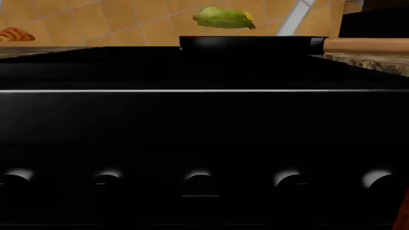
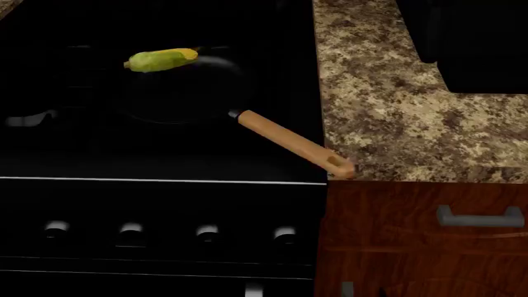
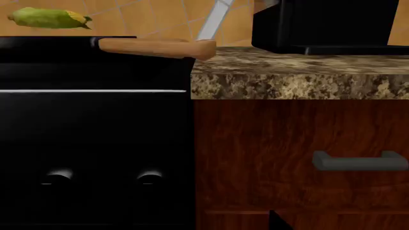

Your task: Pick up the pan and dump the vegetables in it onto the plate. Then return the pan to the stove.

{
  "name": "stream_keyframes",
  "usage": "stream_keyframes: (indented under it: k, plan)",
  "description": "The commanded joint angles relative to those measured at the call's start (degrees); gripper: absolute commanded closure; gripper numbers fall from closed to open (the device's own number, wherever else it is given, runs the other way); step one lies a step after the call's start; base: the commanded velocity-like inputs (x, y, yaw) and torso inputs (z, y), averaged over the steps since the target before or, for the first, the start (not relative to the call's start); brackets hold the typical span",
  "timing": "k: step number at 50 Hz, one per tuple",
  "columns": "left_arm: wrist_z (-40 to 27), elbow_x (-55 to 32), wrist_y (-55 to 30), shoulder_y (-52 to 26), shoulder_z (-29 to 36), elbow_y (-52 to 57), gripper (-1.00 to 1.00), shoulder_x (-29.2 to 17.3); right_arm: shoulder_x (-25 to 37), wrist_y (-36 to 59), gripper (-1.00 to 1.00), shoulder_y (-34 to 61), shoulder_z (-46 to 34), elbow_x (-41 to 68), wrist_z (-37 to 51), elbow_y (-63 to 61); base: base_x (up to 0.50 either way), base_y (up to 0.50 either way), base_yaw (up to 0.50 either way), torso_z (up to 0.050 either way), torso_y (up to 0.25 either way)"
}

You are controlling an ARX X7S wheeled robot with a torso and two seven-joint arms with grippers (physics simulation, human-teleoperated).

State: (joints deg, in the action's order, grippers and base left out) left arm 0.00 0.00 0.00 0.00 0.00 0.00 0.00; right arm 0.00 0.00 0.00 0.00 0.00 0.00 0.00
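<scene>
The pan [image 2: 177,93] sits on the stove [image 2: 157,161], corn [image 2: 162,59] at its far rim; its handle [image 2: 289,143] reaches right and near, over the granite counter [image 2: 396,117]; only a fingertip of the right gripper shows, so their state cannot be told.

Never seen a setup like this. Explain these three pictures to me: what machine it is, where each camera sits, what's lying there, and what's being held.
These are simulator renders from a wheeled robot with two arms, steered by a person. One picture comes from its head, looking down; the other two come from cameras near each gripper, low down and facing the front of the stove with its silver knobs. Only a fingertip of the right gripper shows, at the bottom edge, and nothing can be seen held. On the stove sits a black pan with one ear of corn at its far edge. Its wooden handle sticks out toward the granite counter. Below the counter is a wooden cabinet. A croissant lies on the far left in the left wrist view. No plate is visible.
</scene>
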Motion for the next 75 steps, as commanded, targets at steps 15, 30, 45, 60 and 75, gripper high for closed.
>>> stream_keyframes:
  k: [15, 30, 45, 60, 75]
  plan:
    - [-3.12, -1.17, -5.13, 3.48, 5.10, 10.72, -1.00, -4.64, 4.02, 7.55, -1.00, 0.10, -4.76, 2.13, 3.06, -4.39, 0.00, 0.00, 0.00, 0.020, 0.024]
    - [-2.89, -3.17, -17.22, 2.47, 5.35, 24.13, -1.00, -7.62, 8.35, 17.65, -1.00, 4.07, -5.96, 1.22, 2.56, -11.76, 0.00, 0.00, 0.00, 0.050, 0.061]
    - [-1.69, -5.68, -30.77, -4.26, 5.26, 31.78, -1.00, -9.96, 12.44, 26.79, -1.00, 9.34, -4.89, 1.98, 1.15, -15.98, 0.00, 0.00, 0.00, 0.050, 0.061]
    - [0.16, -8.06, -41.06, -11.72, 5.17, 37.49, -1.00, -12.31, 14.88, 39.41, -1.00, 15.39, -7.69, 0.33, 0.53, -26.68, 0.00, 0.00, 0.00, 0.050, 0.061]
    - [-1.08, -8.18, -43.85, -12.49, 5.47, 40.45, -1.00, -12.93, 16.12, 46.05, -1.00, 16.53, -7.54, 0.48, 0.42, -34.57, 0.01, 0.22, 0.00, 0.050, 0.061]
